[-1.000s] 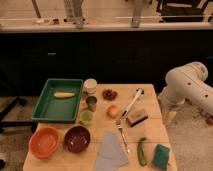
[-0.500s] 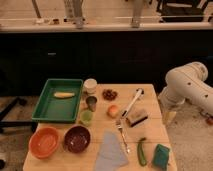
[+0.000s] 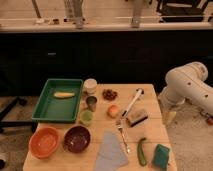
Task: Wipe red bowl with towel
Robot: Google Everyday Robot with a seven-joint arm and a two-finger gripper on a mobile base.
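the jaws are taken to hang at the low end of the white robot arm (image 3: 187,85), just off the far right edge of the tabletop (image 3: 150,95). whether they are open or closed cannot be told, and nothing is seen to be held in them. nearest to the jaws, just inward on the tabletop, a block brush (image 3: 136,118) and a long white-handled brush (image 3: 131,103) are laid. further from the jaws, toward the front edge, the pale towel (image 3: 111,152) is spread flat and untouched. beyond it, a dark bowl (image 3: 76,138) is set, and furthest from the jaws, at the front corner, the red bowl (image 3: 44,141) is found, orange-red and seemingly empty. behind the bowls, a green tray (image 3: 59,81) is placed.

over the last second nothing is seen to have moved; the arm has been kept in the same pose. the task is therefore judged as not begun: the towel has yet to be reached and picked up.
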